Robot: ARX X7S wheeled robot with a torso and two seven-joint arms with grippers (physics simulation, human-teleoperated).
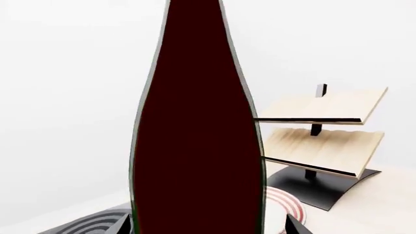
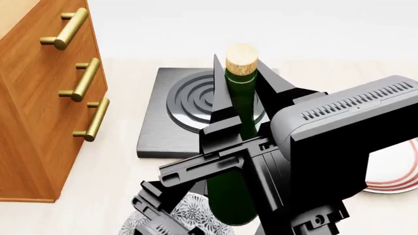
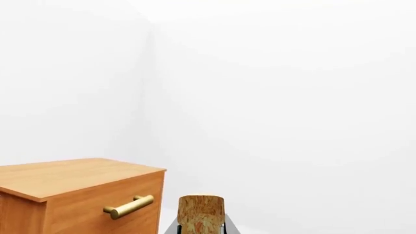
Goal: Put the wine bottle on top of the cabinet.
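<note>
The wine bottle (image 2: 236,142) stands upright, dark green with a tan cork (image 2: 242,58). My right gripper (image 2: 247,85) is shut on its neck just under the cork (image 3: 200,214), one black finger on each side. In the left wrist view the dark bottle body (image 1: 198,146) fills the middle. My left gripper (image 1: 208,228) is open around it, with a gap beside one fingertip (image 1: 293,225). The reddish-brown cabinet (image 2: 39,98) with brass handles is to the left. Its flat top (image 3: 65,175) lies lower than the right wrist camera.
A black hob with ring burners (image 2: 171,112) lies behind the bottle. A patterned glass bowl (image 2: 186,215) sits by the bottle's base. A white plate with red rings (image 2: 398,181) is at the right. A pale slanted wood rack (image 1: 325,131) stands beyond the plate.
</note>
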